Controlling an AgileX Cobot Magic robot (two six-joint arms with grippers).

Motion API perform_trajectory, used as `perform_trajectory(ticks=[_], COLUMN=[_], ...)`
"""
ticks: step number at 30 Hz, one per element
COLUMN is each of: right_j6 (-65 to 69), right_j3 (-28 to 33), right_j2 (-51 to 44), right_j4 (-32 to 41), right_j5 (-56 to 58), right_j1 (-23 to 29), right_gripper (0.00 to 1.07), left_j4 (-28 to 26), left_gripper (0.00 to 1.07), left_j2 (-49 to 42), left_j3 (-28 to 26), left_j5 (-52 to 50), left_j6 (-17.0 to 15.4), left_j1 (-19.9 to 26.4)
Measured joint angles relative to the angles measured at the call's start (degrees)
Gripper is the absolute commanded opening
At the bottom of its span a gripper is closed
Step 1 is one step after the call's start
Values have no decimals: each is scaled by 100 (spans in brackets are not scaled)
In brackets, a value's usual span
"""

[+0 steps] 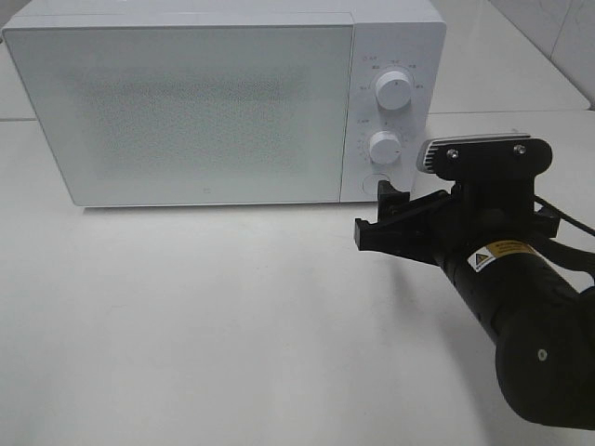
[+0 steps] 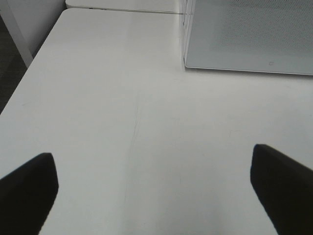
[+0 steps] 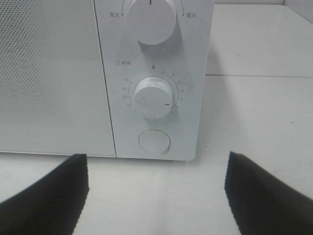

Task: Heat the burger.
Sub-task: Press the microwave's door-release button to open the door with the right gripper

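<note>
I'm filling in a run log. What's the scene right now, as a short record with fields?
microwave: door closed, stands on the white table
burger: not in view
right hand: open, empty, above the table, well short of the microwave's control panel
timer knob: red mark points away from zero
left hand: open, empty, above the table
</note>
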Motion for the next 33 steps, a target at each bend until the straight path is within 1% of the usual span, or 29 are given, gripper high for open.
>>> perform_trajectory(ticks=[5,8,10,11,12,13,14,16,17,18,19,20,21,22,24,25,26,27,28,29,30,31,32,33], right_j6=[34,269,819,819,1358,1599,1599,2504,2504,3117,3117,3782,4102,4102,5363,5363,5615,5615,6222,6515,6515,7019,7282,7282], right_j3=[0,0,0,0,0,0,0,0,0,0,0,0,0,0,0,0,0,0,0,0,0,0,0,0], right_j2=[0,0,0,0,0,0,0,0,0,0,0,0,0,0,0,0,0,0,0,0,0,0,0,0], right_j4=[40,40,40,40,40,40,40,46,46,46,46,46,46,46,63,63,63,63,63,63,63,63,63,63], right_j5=[0,11,97,97,195,223,223,275,275,298,298,304,304,304,304,304,309,309,338,390,390,516,590,590], right_j1=[0,0,0,0,0,0,0,0,0,0,0,0,0,0,0,0,0,0,0,0,0,0,0,0], right_gripper=[75,75,75,75,74,72,72,69,69,66,66,63,62,62,57,57,53,53,48,46,46,39,35,35], left_j4=[0,0,0,0,0,0,0,0,0,0,0,0,0,0,0,0,0,0,0,0,0,0,0,0], left_gripper=[101,101,101,101,101,101,101,101,101,101,101,101,101,101,101,101,101,101,101,101,101,101,101,101], left_j2=[0,0,0,0,0,0,0,0,0,0,0,0,0,0,0,0,0,0,0,0,0,0,0,0], left_j3=[0,0,0,0,0,0,0,0,0,0,0,0,0,0,0,0,0,0,0,0,0,0,0,0], left_j5=[0,0,0,0,0,0,0,0,0,0,0,0,0,0,0,0,0,0,0,0,0,0,0,0], left_j6=[0,0,0,0,0,0,0,0,0,0,0,0,0,0,0,0,0,0,0,0,0,0,0,0], left_j1=[0,0,0,0,0,0,0,0,0,0,0,0,0,0,0,0,0,0,0,0,0,0,0,0])
